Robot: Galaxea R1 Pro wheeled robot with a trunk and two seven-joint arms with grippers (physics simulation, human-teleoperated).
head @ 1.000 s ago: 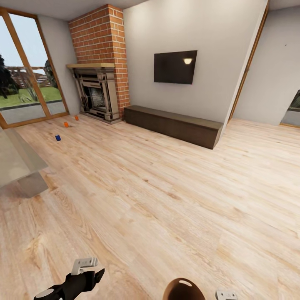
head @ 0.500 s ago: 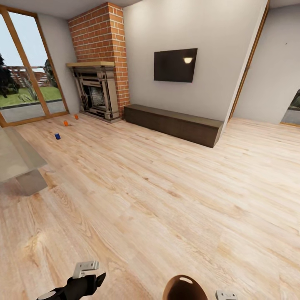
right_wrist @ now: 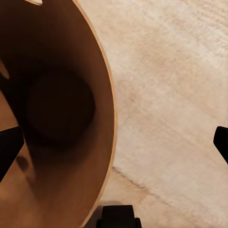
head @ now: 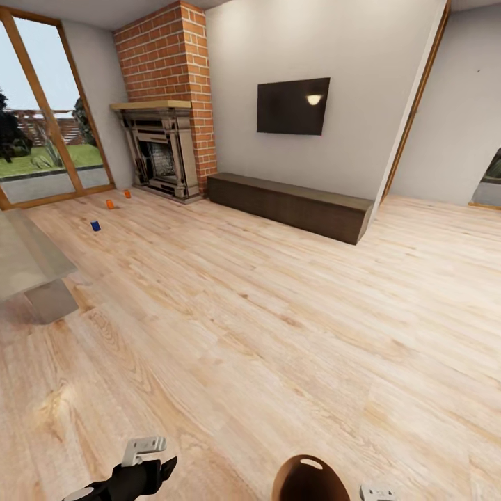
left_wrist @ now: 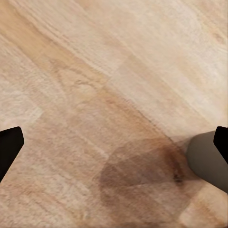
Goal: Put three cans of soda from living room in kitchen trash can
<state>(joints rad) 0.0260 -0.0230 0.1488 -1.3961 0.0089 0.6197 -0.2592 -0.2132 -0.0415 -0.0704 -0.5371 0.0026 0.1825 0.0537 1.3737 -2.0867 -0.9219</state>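
Head view: left gripper hanging near, fingers spread wide, gripping nothing. Right gripper straddling tash can rim; grip unclear. Far left, three soda cans standing near fireplace.

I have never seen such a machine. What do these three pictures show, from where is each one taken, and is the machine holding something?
This is a simulated two-armed robot on wheels. The big picture comes from a camera on its head and looks over a living room with a wooden floor. Far away by the fireplace stand three small soda cans: two orange ones and a blue one. At the bottom edge you see the left claw and the brown trash can.

The other two pictures come from cameras near each claw. The left one shows bare floor between wide-apart fingers. The right one looks into the trash can; whether that claw grips it is not clear.
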